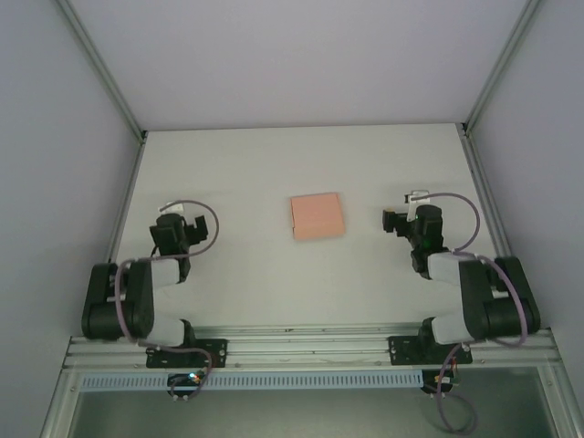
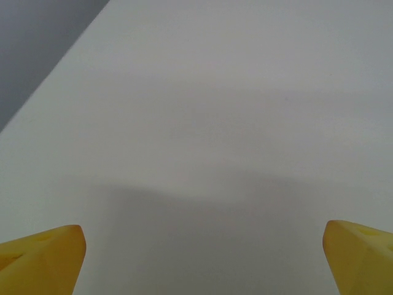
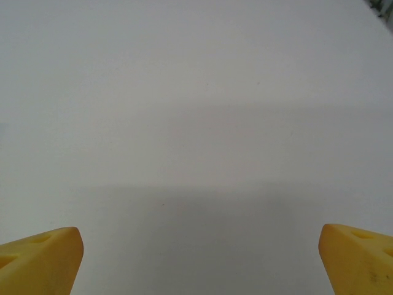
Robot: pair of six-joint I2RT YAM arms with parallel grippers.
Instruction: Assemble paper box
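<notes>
The paper box (image 1: pixel 318 216), salmon-pink and squarish, lies on the white table (image 1: pixel 274 164) midway between the arms. My left gripper (image 1: pixel 180 215) rests well to its left, and my right gripper (image 1: pixel 406 213) sits a short way to its right. Both stand open with nothing between them. In the left wrist view the yellow fingertips (image 2: pixel 46 258) are spread wide at the bottom corners, around my left gripper (image 2: pixel 206 258), over bare table. The right wrist view gives the same picture: yellow fingertips (image 3: pixel 43 258) far apart, my right gripper (image 3: pixel 199 258) over white surface.
Grey enclosure walls with aluminium posts (image 1: pixel 144 135) bound the table on the left, back and right. An aluminium rail (image 1: pixel 301 345) carrying both arm bases runs along the near edge. Bare white table lies all around the box.
</notes>
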